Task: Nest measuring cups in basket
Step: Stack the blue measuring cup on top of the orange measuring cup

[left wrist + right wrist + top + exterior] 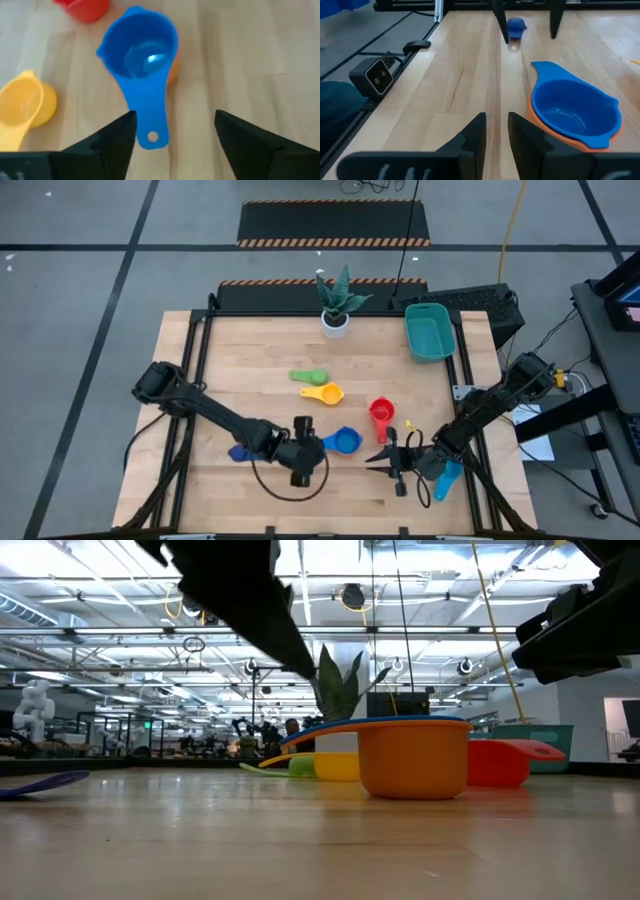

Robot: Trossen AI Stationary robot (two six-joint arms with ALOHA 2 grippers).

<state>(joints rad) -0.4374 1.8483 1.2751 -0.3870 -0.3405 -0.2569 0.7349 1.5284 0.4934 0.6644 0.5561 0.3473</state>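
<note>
The blue plastic measuring cup point(141, 60) sits nested in an orange one, our left gripper point(172, 131) jaws apart astride its handle, right gripper point(496, 131) jaws nearly together.

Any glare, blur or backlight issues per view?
Left wrist view: a bright highlight sits in the bowl of the blue plastic measuring cup. Low view: the arms read as black silhouettes against ceiling lights, and the near orange plastic cup looks soft. High view: evenly lit wooden table.
</note>
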